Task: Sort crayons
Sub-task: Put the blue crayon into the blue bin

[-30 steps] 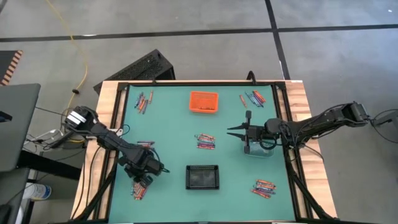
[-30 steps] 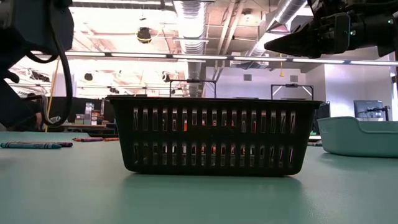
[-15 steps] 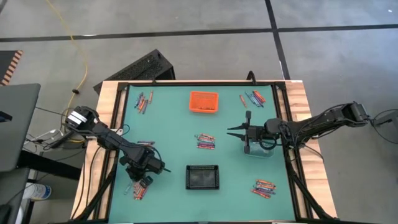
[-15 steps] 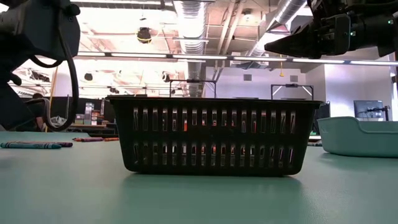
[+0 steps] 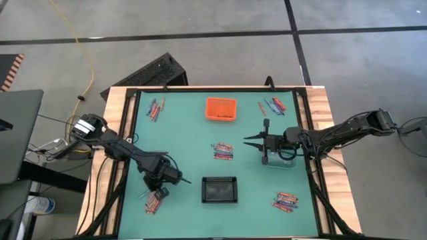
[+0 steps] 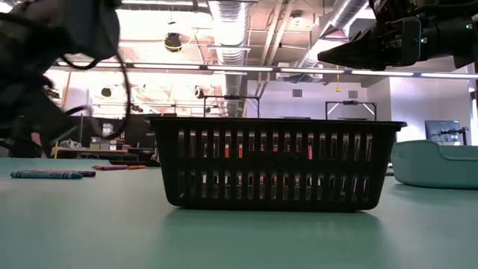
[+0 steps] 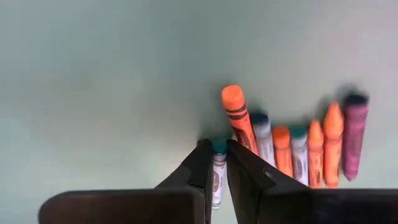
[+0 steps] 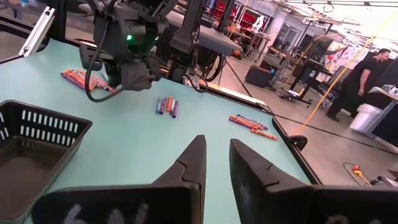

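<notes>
The left gripper [image 7: 215, 163] is down at the crayon pile [image 5: 155, 199] near the front left corner of the green surface [image 5: 180, 133], its jaws clenched on a teal-tipped crayon [image 7: 217, 168] beside an orange crayon [image 7: 237, 117]. The right gripper [image 5: 248, 141] hangs above the surface by the clear bin [image 5: 279, 159], jaws slightly apart and holding nothing; other crayon piles lie around the black basket [image 5: 219, 189] and orange bin [image 5: 220, 109]

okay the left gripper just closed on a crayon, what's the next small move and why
Probably lift straight up. The left gripper is shut on a teal-tipped crayon at the end of a row of crayons lying close beside it, so a clean vertical lift should avoid dragging them before carrying it to a bin.
</notes>
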### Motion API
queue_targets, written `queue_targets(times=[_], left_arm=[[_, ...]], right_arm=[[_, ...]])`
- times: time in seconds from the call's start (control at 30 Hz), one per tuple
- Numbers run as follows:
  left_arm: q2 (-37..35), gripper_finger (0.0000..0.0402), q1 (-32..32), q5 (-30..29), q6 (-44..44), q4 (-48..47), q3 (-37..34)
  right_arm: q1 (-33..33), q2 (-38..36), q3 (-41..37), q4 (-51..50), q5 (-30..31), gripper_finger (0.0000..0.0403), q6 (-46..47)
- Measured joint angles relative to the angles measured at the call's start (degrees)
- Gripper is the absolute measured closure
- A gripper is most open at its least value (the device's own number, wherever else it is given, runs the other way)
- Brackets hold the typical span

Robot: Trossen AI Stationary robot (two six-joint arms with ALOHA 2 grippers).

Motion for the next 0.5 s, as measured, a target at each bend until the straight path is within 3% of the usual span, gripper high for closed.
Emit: queue_targets(times=[0.23, 0.37, 0.5], left_arm=[[0.0, 0.0379, 4.6, -5.7, 8.9, -13.0, 10.1], [0.0, 0.0380, 8.0, -14.8, 15.3, -21.8, 17.5], [-0.1, 0.0380, 10.9, -24.4, 25.1, -17.9, 23.6]], right_arm=[[0.0, 0.0, 0.0, 0.0, 0.0, 0.0330, 0.0], [0.0, 0.0, 0.0, 0.0, 0.0, 0.0330, 0.0], [0.0, 0.0, 0.0, -0.6, 0.0, 0.0330, 0.0]])
